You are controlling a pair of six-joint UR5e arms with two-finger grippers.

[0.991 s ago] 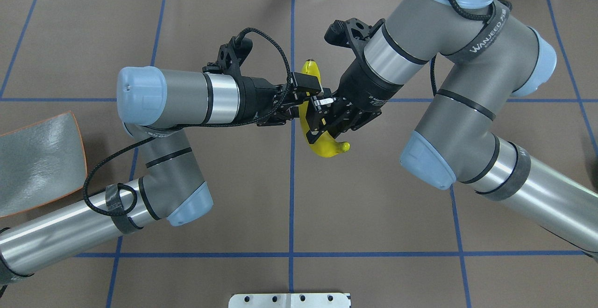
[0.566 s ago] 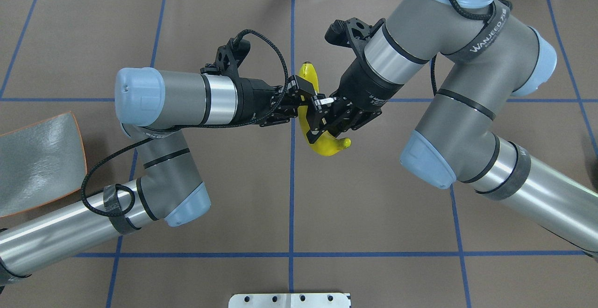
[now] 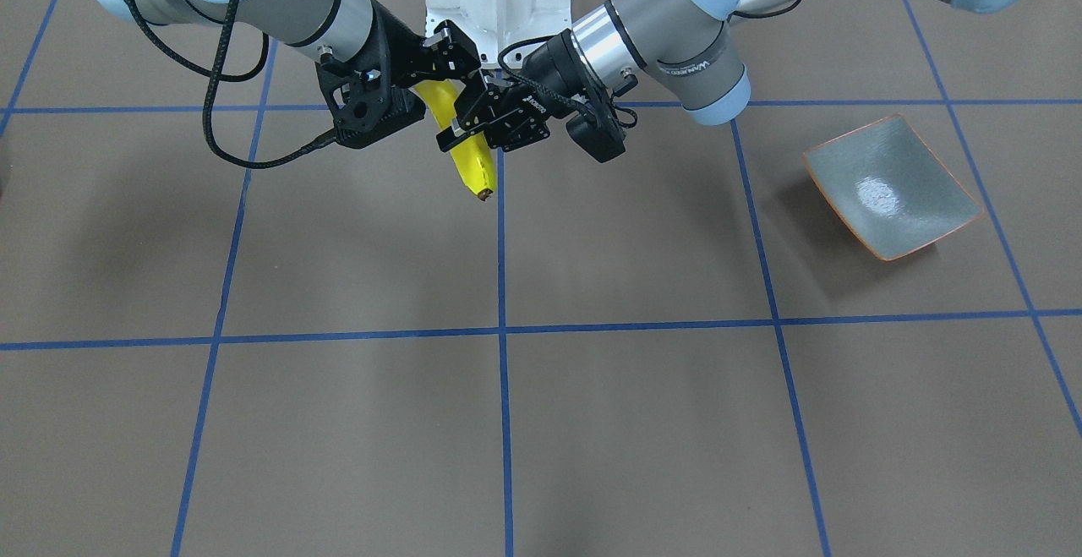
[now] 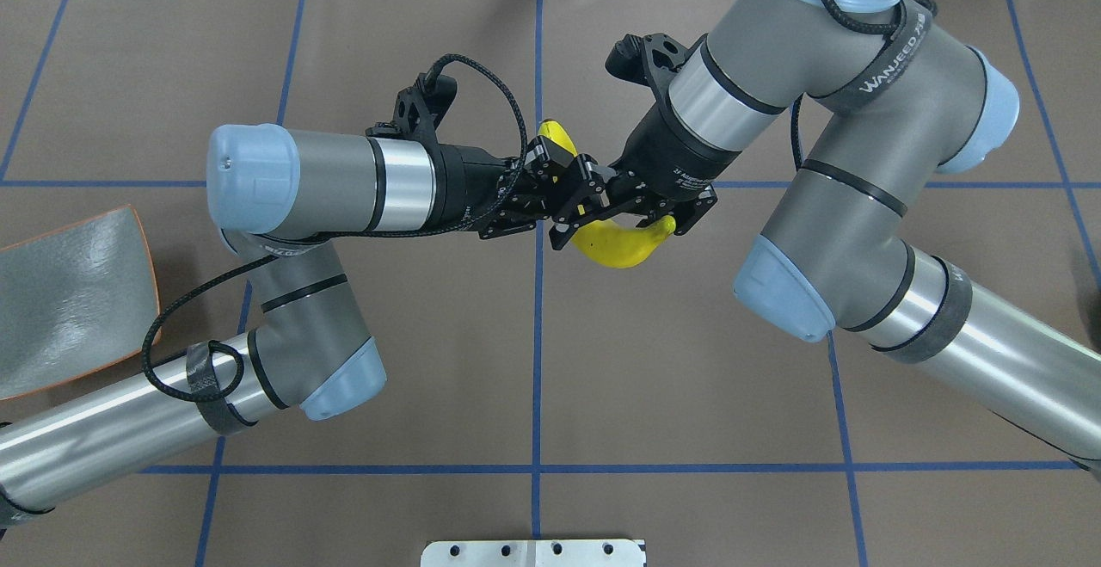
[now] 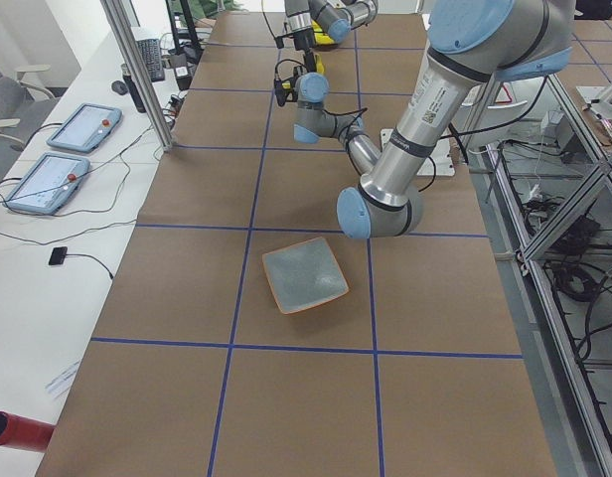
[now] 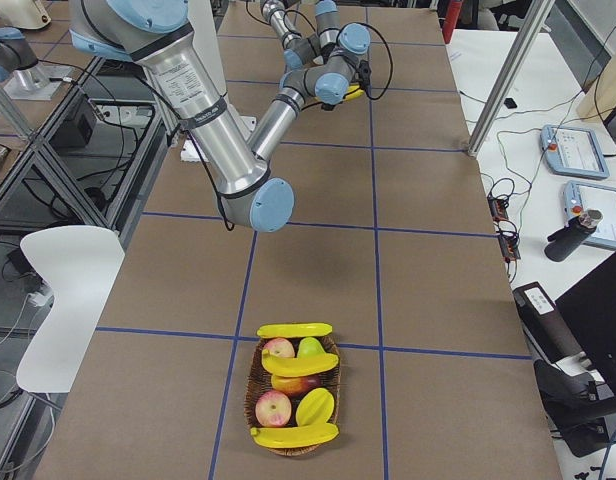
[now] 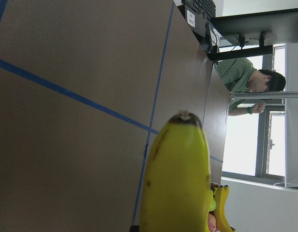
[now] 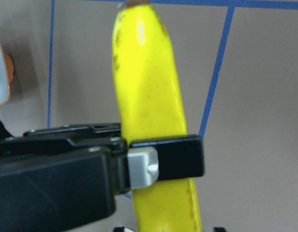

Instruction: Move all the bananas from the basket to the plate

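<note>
Evidently a mid-air hand-over, by my reading; nothing is on the plate yet.

Front-facing view: the banana [image 3: 473, 160] is off the counter [image 3: 592, 413], caught between the two end effectors, with its dark tip toward the operators' side. The left end effector [image 3: 461, 122] is closed across its middle. The right end effector [image 3: 433, 67] sits at the other end, its grip obscured. The plate [image 3: 888, 189] lies bare on the left arm's side, well apart from the banana.

Overhead: the banana [image 4: 619, 244] runs diagonally. One end pokes out past the left end effector [image 4: 563, 175], the other tucks under the right end effector [image 4: 589, 206]. The plate [image 4: 69, 292] is cut by the frame edge. The left arm is clearly the nearer one to it.

Left-side view: the plate [image 5: 304, 276] is bare; the hand-over is too small to judge.

Right-side view: the basket [image 6: 250, 400] sits farther from the plate than the held banana does, at the counter's opposite end. It holds three more bananas [image 6: 303, 364] among apples [image 6: 273, 408], one across its rim.

Left wrist: the banana [image 7: 180, 183] rises from the bottom edge, tip pointing away. A person [image 7: 241, 77] is beyond the counter's end.

Right wrist: a left finger [image 8: 166, 157] lies square across the long axis of the banana [image 8: 149, 87], pad flush. The right end effector's own fingers barely show, so I cannot tell whether it grips.

Judgement: the next move needs only the left end effector holding, then a carry toward the plate.
</note>
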